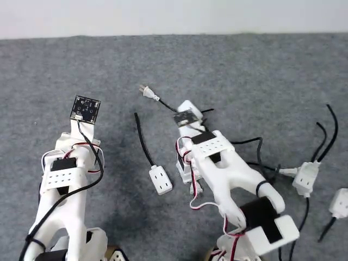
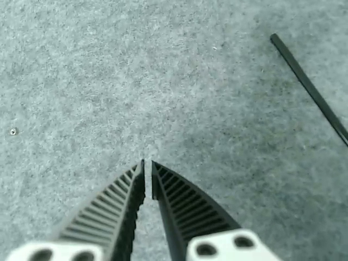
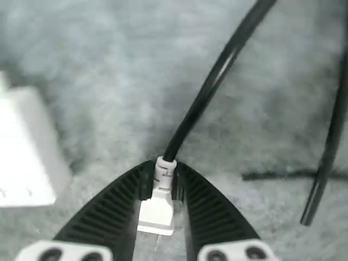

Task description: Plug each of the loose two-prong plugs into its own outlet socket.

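Note:
My right gripper (image 3: 161, 166) is shut on a white two-prong plug (image 3: 156, 209), whose black cord (image 3: 217, 76) runs away from the fingers. A white outlet socket (image 3: 24, 152) lies close beside it on the carpet. My left gripper (image 2: 147, 163) is shut with nothing in it, low over bare grey carpet. In the high view a loose white plug (image 1: 145, 91) with a short black cord lies at the upper middle. A white outlet socket (image 1: 160, 179) with its black cord lies between the two arms. The right arm (image 1: 217, 157) covers its own gripper there.
At the right side, a white socket (image 1: 305, 176) has a plug (image 1: 286, 172) against it, and another white socket (image 1: 340, 202) lies nearer the edge. Black cords (image 1: 326, 130) trail around them. One black cord (image 2: 310, 87) crosses the left wrist view.

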